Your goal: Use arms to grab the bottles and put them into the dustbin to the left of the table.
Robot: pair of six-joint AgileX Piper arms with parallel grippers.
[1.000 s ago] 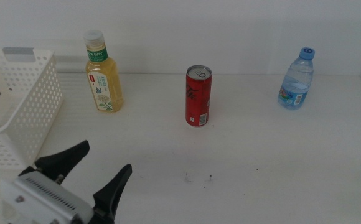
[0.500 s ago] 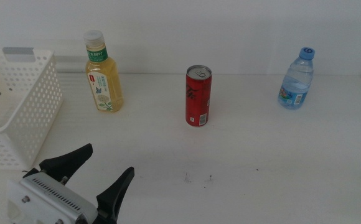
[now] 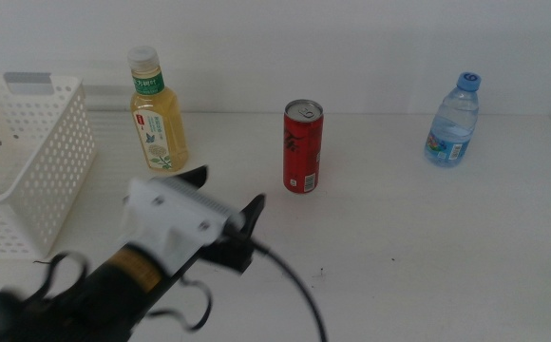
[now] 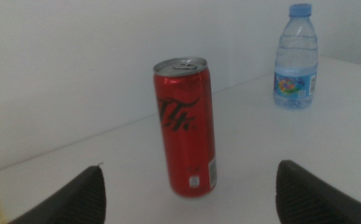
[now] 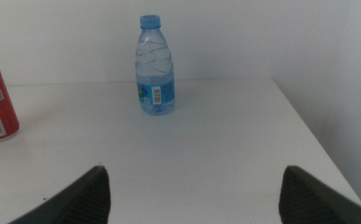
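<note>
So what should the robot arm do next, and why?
Probably ease the left end effector forward until its open jaws sit on both sides of the red can, then close. The wrist view shows the can upright and centred between the jaws but not yet reached, and nothing is in the dustbin that can be seen. The right end effector waits, facing the water bottle.

— What stands on the plain white tabletop (image 3: 427, 237)?
— Three upright drinks: a yellow tea bottle with green label and white cap (image 3: 158, 114) near the white perforated plastic dustbin (image 3: 28, 161), a slim red can (image 3: 303, 147) mid-table, and a clear water bottle with blue cap (image 3: 453, 122) far right.
— Touching?
— No, well apart.
</note>
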